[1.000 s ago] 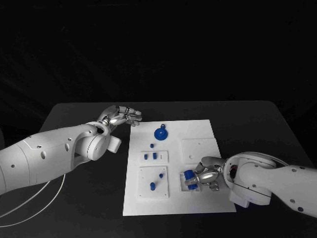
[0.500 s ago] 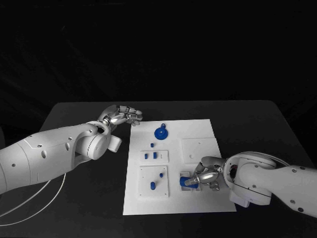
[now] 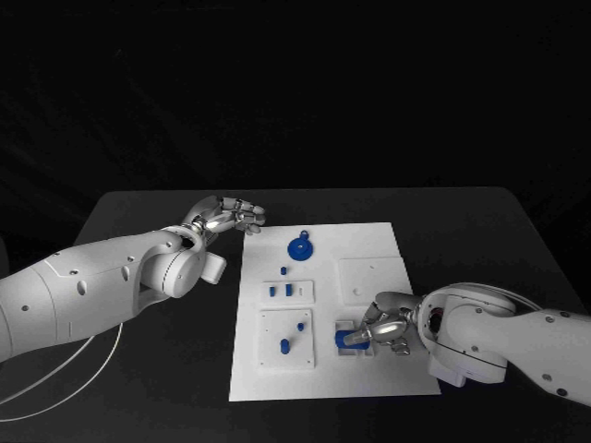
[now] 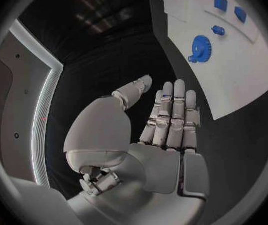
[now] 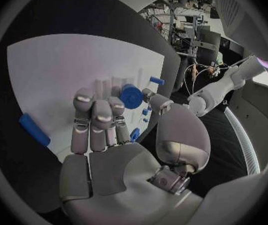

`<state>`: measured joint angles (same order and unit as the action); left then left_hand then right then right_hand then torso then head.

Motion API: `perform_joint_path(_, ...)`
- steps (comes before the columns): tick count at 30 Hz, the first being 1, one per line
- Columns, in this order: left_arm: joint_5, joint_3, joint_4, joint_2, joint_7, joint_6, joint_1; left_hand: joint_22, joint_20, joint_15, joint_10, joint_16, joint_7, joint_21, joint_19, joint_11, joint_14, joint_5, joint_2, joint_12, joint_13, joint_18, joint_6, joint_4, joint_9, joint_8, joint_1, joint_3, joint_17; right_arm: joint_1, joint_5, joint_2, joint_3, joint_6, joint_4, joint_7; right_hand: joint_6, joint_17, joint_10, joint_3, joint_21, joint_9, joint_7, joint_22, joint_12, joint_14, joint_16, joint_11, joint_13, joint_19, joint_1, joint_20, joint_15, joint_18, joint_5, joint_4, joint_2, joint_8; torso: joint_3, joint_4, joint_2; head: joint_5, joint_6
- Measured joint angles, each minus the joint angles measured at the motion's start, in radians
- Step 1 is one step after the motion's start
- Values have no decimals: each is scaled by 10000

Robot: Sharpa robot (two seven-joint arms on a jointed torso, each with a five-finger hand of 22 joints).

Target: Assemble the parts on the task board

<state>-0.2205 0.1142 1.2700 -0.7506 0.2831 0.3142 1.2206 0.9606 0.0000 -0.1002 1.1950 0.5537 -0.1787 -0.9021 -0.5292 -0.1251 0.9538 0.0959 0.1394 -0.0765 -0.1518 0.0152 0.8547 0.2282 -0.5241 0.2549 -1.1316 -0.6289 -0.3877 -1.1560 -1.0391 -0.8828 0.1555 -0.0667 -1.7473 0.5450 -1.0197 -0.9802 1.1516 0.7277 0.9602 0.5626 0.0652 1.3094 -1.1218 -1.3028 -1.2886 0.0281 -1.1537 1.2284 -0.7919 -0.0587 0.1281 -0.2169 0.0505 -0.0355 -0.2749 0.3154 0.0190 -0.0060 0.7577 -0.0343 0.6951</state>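
The white task board (image 3: pixel 365 242) lies mid-table. My right hand (image 3: pixel 383 326) rests on its near right part, thumb and a finger pinching a round blue part (image 3: pixel 347 340) at a white block. In the right wrist view that round blue part (image 5: pixel 131 95) sits between a fingertip (image 5: pixel 116 105) and the thumb. A blue bar (image 5: pixel 33 130) lies by the board's edge (image 5: pixel 58 65). A blue gear (image 3: pixel 298 247) lies at the far side, also the blue gear (image 4: pixel 199 48) ahead of my left hand (image 4: pixel 165 122). My left hand (image 3: pixel 228 215) hovers off the board's far left corner, fingers straight, holding nothing.
Small blue pieces stand in a white plate (image 3: pixel 288 290), and two more sit in the plate nearer me (image 3: pixel 285 346). A bare white square plate (image 3: pixel 371 275) lies right of centre. A white cable (image 3: pixel 56 374) trails over the table's left front.
The blue part at my right hand has turned, and the hand has stayed in place. My left hand has stayed where it was.
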Motion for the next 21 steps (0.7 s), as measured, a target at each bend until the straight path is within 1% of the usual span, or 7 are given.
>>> perform_joint_path(1,0,0,0,0,0,0,0,0,0,0,0,0,-12,0,0,0,0,0,0,0,0,0,-12,0,0,0,0,0,0,0,-29,-11,0,7,-15,-9,0,-5,12,126,0,0,0,0,0,-11,0,-12,0,-13,-206,-8,10,0,0,126,143,0,0,1,0,0,-2)
perform_joint_path(3,0,0,0,0,-1,0,0,0,0,0,0,0,-12,0,0,0,0,0,0,0,0,0,-12,0,0,0,0,0,-10,0,-71,-34,0,26,-42,-23,0,-5,12,279,0,-26,0,0,0,-47,39,-12,0,-51,-434,-19,21,0,-1,281,277,-23,0,1,0,0,-6)
perform_joint_path(7,0,0,0,-2,-2,1,0,-1,0,0,0,0,22,0,0,0,0,0,0,0,-1,0,-47,0,0,0,0,0,-10,1,-185,-66,0,111,-92,-44,0,-19,12,368,0,-61,0,0,31,-48,39,-12,1,-53,-539,-19,20,0,-2,377,381,-79,0,0,0,0,-11)
perform_joint_path(9,0,0,0,-4,-3,1,0,-1,0,0,0,0,22,0,0,0,0,0,0,0,-1,0,-47,0,0,0,0,0,-15,1,-257,-79,0,178,-136,-45,0,-19,12,344,0,-88,1,0,40,-49,40,-12,1,-54,-532,-19,20,1,-2,372,375,-80,0,1,0,0,-12)
perform_joint_path(14,0,0,3,-6,-5,1,0,-2,0,0,0,-34,22,0,0,0,0,0,0,0,-1,0,-47,0,-1,0,0,0,-19,2,-442,-108,0,307,-216,-43,-1,-30,13,187,0,-135,2,0,40,-52,77,-13,2,-53,-160,-19,16,0,-1,75,86,-54,4,0,0,-11,-12)
perform_joint_path(18,0,1,4,-8,-6,1,0,-2,0,0,0,-39,22,30,0,0,0,0,0,0,-1,0,-47,0,-1,0,0,0,-19,3,-658,-122,0,371,-273,-38,-34,-43,13,179,0,-163,-28,0,78,-54,77,-13,2,-53,125,-18,14,0,-1,-186,85,-54,4,-1,0,-14,-12)
perform_joint_path(21,0,1,5,-9,-8,1,0,0,0,0,-6,-39,22,39,0,-6,0,0,0,0,0,0,-47,0,10,0,0,0,-30,5,-785,-121,0,426,-304,-37,-46,-54,14,201,0,-176,-16,0,78,-65,77,-14,2,-53,173,-18,3,1,-1,-268,128,-54,3,-1,0,-16,-18)
